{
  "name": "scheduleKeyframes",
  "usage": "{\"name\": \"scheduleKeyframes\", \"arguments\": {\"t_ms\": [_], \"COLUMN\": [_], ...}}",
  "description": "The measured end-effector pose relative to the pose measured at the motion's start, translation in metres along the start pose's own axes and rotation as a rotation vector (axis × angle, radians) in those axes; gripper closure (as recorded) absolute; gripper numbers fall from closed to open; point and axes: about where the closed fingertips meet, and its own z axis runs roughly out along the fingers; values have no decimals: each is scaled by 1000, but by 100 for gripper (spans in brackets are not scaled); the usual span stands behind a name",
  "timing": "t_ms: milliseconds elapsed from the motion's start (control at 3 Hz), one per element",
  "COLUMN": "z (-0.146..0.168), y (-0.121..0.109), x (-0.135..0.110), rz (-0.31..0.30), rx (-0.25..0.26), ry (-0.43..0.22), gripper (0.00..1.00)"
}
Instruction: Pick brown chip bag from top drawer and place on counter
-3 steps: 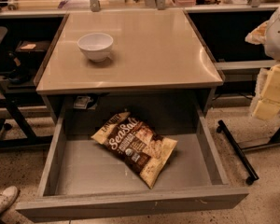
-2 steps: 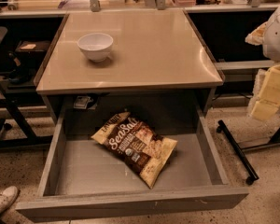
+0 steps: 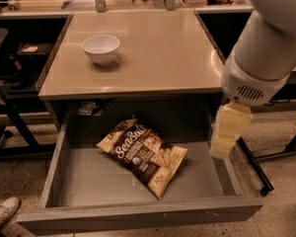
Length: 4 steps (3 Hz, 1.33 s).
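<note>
Presently observed: one grey cabinet unit, seen from above and in front.
Counter [image 3: 158, 53]: glossy beige-tan top, square, with a thin darker edge.
White bowl [image 3: 101, 48]: upright on the counter, far left part, well apart from the near edge.
Top drawer [image 3: 89, 184]: pulled out toward the near side, grey flat bottom, low side walls, plain front panel nearest the viewer.
Brown chip bag [image 3: 143, 154]: lying flat on the drawer bottom, about the middle, set diagonally with one tan end to the far left and the other to the near right; white script "Sea Salt" faces up. It is clear of both side walls and of the front panel.
Arm [image 3: 266, 48]: bulky white housing entering from the upper right, in front of the counter's right edge.
Gripper [image 3: 228, 131]: pale yellow, hanging below the arm, over the drawer's right wall, right of the bag and not touching it.
Gripper state: cannot tell from this view; nothing is seen held.
Small tag [image 3: 87, 107]: on the back wall under the counter, far left.
Shoe [image 3: 3, 212]: pale, on the speckled floor at the near left.
</note>
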Motion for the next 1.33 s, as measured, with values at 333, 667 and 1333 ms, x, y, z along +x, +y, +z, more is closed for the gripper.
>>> {"name": "scheduleKeyframes", "arguments": {"t_ms": [333, 667, 1333], "z": [44, 51, 110], "y": [30, 36, 61], "x": [-21, -22, -69], "rz": [39, 57, 78], "rx": [-84, -96, -162], "ry": [34, 43, 9], "gripper": [0, 0, 0]}}
